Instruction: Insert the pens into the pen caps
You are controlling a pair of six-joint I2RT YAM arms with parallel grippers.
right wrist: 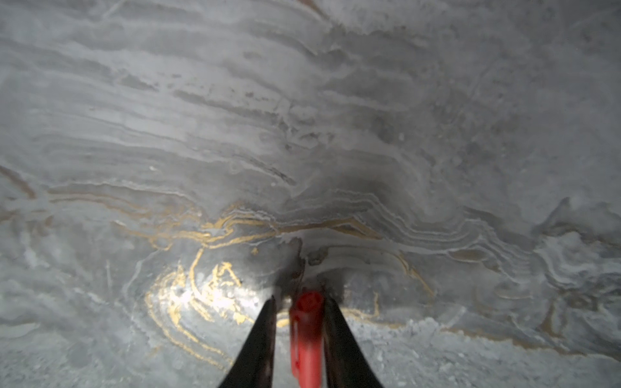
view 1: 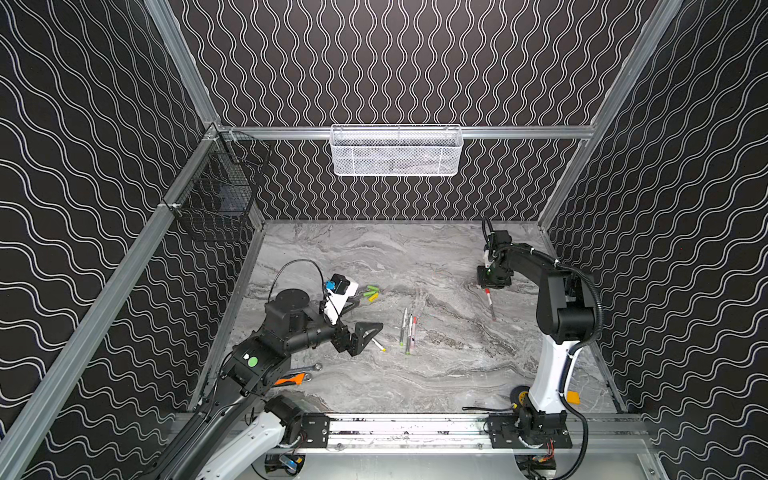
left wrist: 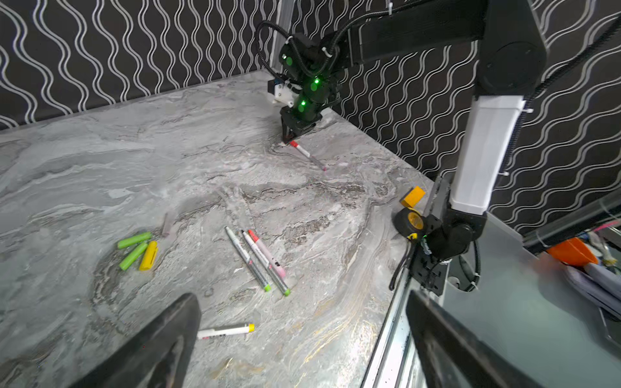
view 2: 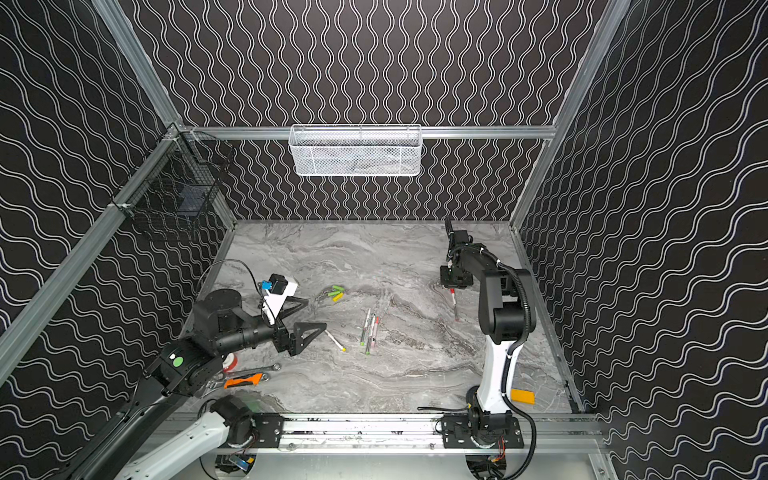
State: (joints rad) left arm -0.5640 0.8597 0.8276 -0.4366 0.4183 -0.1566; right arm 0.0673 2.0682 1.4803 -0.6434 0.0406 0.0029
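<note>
Three pens (view 1: 409, 332) (view 2: 371, 330) (left wrist: 258, 260) lie side by side mid-table. A yellow-ended pen (view 1: 379, 345) (left wrist: 225, 331) lies close below my left gripper (view 1: 369, 313) (view 2: 316, 312) (left wrist: 302, 299), which hovers wide open with nothing in it. Two green pen caps (view 1: 371, 290) (left wrist: 134, 240) and a yellow cap (left wrist: 149, 256) lie beyond it. At the far right, a pen (view 1: 490, 305) (left wrist: 307, 154) wearing a red cap (right wrist: 307, 336) lies on the table. My right gripper (view 1: 487, 287) (left wrist: 289, 141) (right wrist: 299, 302) stands over the capped end, jaws slightly apart, with a gap beside the cap.
A silver wrench (view 1: 305, 369) and an orange-handled tool (view 1: 291, 379) lie near the left arm's base. A tape measure (view 1: 519, 395) and a yellow block (view 1: 573, 397) sit by the right arm's base. A white basket (view 1: 395, 151) and a black wire basket (view 1: 220, 187) hang on the walls.
</note>
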